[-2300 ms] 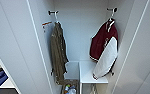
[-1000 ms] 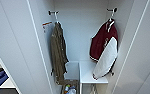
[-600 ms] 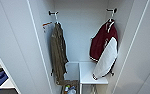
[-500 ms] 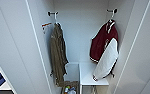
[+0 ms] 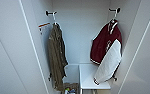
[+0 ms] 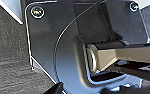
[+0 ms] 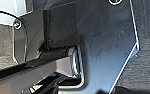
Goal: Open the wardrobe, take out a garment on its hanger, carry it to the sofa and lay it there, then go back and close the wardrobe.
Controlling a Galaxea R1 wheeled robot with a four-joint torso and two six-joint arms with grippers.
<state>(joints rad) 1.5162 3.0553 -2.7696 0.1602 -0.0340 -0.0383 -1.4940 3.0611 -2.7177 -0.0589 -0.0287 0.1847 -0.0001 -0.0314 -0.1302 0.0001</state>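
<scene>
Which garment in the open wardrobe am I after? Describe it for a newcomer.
Inside the open white wardrobe, look to the right-hand hook. The maroon varsity jacket with white sleeves hangs there above a white shelf; the long olive-brown coat on the left hook is plain and drab.

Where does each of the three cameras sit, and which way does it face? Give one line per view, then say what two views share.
Head view: high on the robot, facing into the open wardrobe, with the garment and an olive coat hanging.
Left wrist view: on the left wrist, facing down at grey carpet, behind the robot's dark plate.
Right wrist view: the same, over carpet.
Shared: both wrist views show plate and carpet.
</scene>
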